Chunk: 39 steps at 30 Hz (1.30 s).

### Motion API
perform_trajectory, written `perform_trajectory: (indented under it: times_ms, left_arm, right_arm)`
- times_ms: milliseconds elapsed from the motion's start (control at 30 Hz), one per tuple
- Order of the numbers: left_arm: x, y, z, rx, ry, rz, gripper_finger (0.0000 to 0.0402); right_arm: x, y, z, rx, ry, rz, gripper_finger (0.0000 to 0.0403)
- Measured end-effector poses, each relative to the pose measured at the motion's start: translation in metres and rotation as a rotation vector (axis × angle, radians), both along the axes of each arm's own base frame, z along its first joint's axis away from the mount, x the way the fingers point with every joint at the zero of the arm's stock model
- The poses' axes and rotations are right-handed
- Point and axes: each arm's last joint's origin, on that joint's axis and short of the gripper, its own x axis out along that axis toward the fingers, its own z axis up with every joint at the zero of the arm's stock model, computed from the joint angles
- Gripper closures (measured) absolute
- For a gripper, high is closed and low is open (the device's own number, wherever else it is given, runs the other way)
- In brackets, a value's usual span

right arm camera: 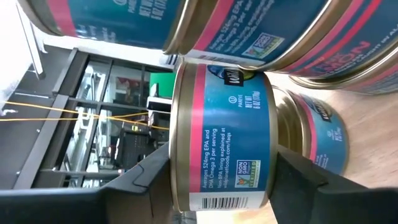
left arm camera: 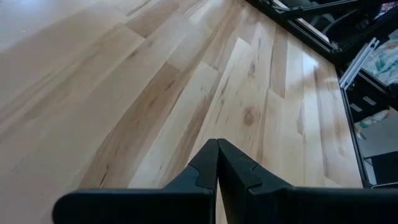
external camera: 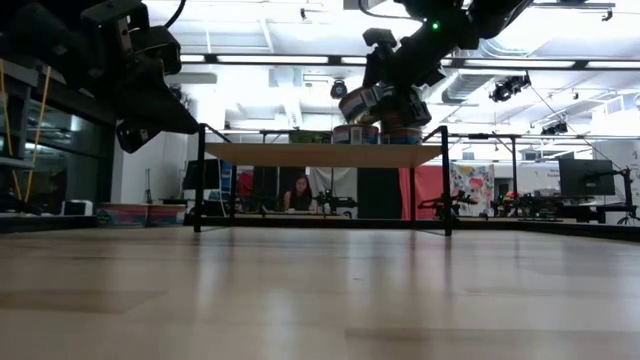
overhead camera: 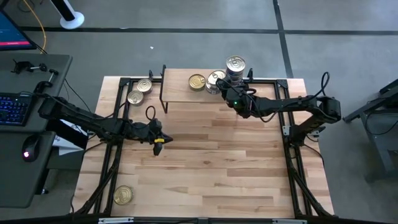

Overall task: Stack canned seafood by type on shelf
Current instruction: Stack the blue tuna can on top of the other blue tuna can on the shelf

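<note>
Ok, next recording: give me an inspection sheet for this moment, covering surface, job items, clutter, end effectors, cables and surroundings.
Surface: plank tabletop, mostly bare.
Job's things: shelf at the far edge holds one gold-lidded tin and a stack of tins; two tins sit on the table left of the shelf, one tin at the near-left corner.
Clutter: nothing seen.
End effectors: right end effector is part open around a blue-and-pink-labelled tin beside the stack, at the shelf's right end; left end effector is shut, empty, over the table's left side.
Cables: black loop near the left arm.
Surroundings: desk with keyboard to the left; a person seated far behind.
</note>
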Motion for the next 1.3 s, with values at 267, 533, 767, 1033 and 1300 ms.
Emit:
perform_trajectory:
  times_ms: [267, 533, 767, 1033, 1300]
  left_arm:
    - [0.0, 0.0, 0.0, 0.0, 0.001, 0.0, 0.0401]
    - [0.0, -0.001, 0.0, -0.008, 0.002, -0.014, 0.0401]
    - [0.0, -0.001, 0.0, -0.007, 0.002, -0.014, 0.0401]
    - [0.0, -0.001, 0.0, -0.022, 0.002, -0.006, 0.0401]
    - [0.0, -0.001, 0.0, -0.038, 0.001, 0.004, 0.0401]
  right_arm:
    - [0.013, -0.003, -0.011, 0.003, -0.067, -0.001, 0.0212]
    - [0.014, -0.003, -0.014, 0.019, -0.084, -0.006, 0.0212]
    - [0.016, -0.002, -0.014, 0.028, -0.08, 0.034, 0.0212]
    - [0.016, -0.002, -0.014, 0.037, -0.079, 0.06, 0.0212]
    - [0.016, -0.001, -0.014, 0.027, -0.049, 0.085, 0.0212]
